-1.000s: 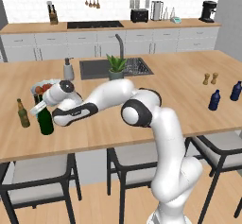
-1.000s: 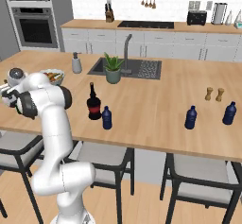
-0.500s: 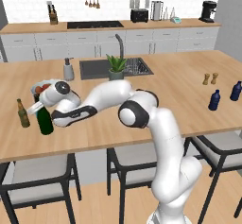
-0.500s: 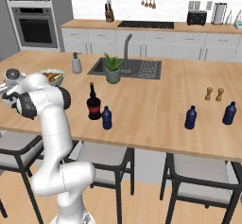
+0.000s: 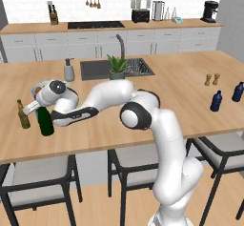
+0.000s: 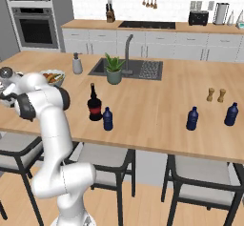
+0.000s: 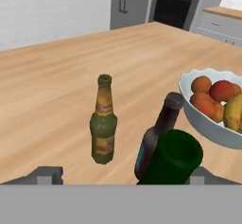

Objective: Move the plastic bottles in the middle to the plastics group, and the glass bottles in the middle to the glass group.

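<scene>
the arm is stretching far across the wooden island, hanging its gripper [image 5: 42, 107] right at the green wine bottle [image 5: 45, 120], which is standing upright just beside the olive-brown beer bottle [image 5: 22, 115]. that's the glass group, so the spot makes sense. from the hand view, the wine bottle's mouth [image 7: 175, 156] is sitting between the finger tips, in front of the dark brown beer bottle [image 7: 158, 133], near the fruit bowl [image 7: 215, 128]. whether the fingers are clamping or letting go, i cannot tell. near the potted plant [image 6: 113, 69], the squat black bottle [image 6: 94, 107] and small blue plastic bottle [image 6: 108, 119] are waiting, well apart from the two blue bottles [image 6: 192, 119] by the shakers [image 6: 216, 95].
</scene>
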